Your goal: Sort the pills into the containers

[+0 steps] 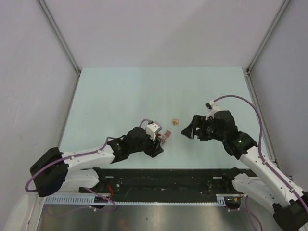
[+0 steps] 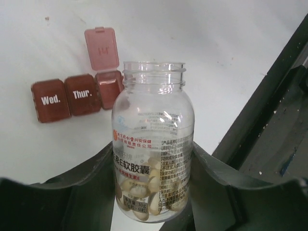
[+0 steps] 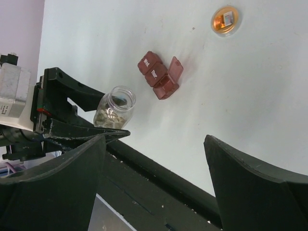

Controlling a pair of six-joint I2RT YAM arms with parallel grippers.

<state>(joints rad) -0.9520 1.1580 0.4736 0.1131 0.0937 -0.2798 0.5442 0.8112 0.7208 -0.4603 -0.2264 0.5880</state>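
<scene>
The pale green worktop (image 1: 144,91) has two small things lying on it. A dark red pill box (image 2: 72,98) lies flat, marked Wed. and Thur., with its third lid (image 2: 101,48) flipped open. A round cap (image 3: 225,20), orange inside, lies apart from it.

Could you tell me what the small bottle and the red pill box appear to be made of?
The bottle looks like clear, glossy plastic, possibly glass: pale capsules show through it, and highlights glint on its wall. The pill box looks like translucent dark red plastic with a smooth, fairly matte finish: its raised lid lets light through and appears paler.
</scene>
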